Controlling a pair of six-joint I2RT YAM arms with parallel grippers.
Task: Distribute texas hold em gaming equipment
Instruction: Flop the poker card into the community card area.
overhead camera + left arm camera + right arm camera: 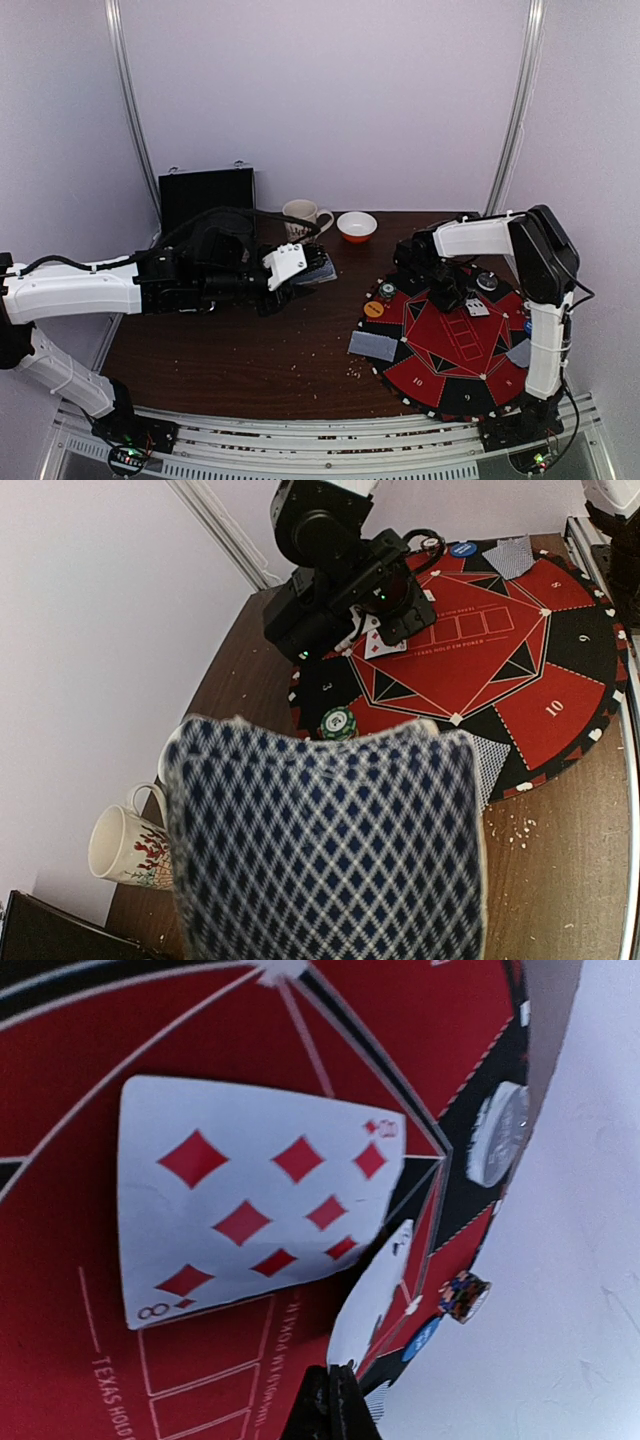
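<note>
My left gripper is shut on a deck of cards and holds it above the table, left of the round red-and-black poker mat. In the left wrist view the deck's blue-and-white diamond back fills the foreground and hides my fingers. My right gripper is low over the mat, shut on a single white-faced card seen edge-on. An eight of diamonds lies face up beside it. Face-down cards lie at the mat's rim. A green-white chip and an orange chip sit at its left edge.
A patterned mug and an orange-and-white bowl stand at the back of the table. A black case stands at the back left. A black-silver chip, a multicoloured chip and a blue chip sit on the mat's far rim.
</note>
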